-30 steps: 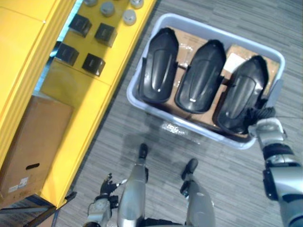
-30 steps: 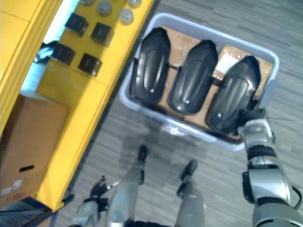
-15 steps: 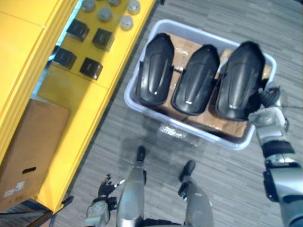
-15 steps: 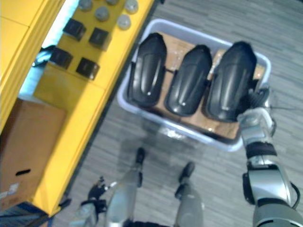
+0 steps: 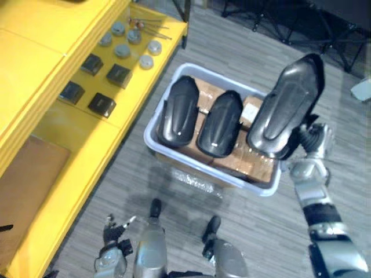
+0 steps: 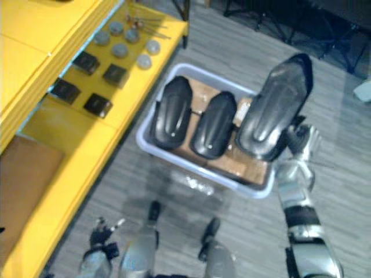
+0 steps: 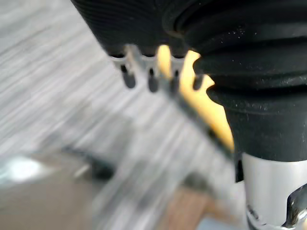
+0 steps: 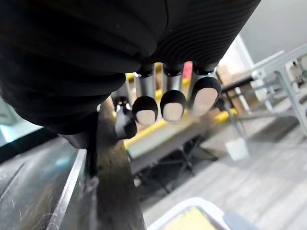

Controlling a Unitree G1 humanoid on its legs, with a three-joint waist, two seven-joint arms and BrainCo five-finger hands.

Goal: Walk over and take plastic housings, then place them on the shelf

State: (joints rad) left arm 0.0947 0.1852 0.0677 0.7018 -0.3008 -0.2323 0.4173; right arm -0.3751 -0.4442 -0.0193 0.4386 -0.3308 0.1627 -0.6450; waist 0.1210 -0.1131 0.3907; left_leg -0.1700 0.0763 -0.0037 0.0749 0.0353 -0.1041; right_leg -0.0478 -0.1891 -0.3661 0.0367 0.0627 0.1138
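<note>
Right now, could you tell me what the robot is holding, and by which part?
The right hand grips a black housing by its lower right edge.

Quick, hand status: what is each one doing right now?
Left hand: open, holding nothing.
Right hand: shut on a plastic housing.

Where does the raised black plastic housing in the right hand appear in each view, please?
Left eye view: black plastic housing, upper right, tilted above the pale plastic tub, in the right hand.
Right eye view: upper right again.
Right wrist view: dark surface beside the curled fingers.
Left wrist view: left hand over grey floor.
Shared landmark: that tub, both eye views.
</note>
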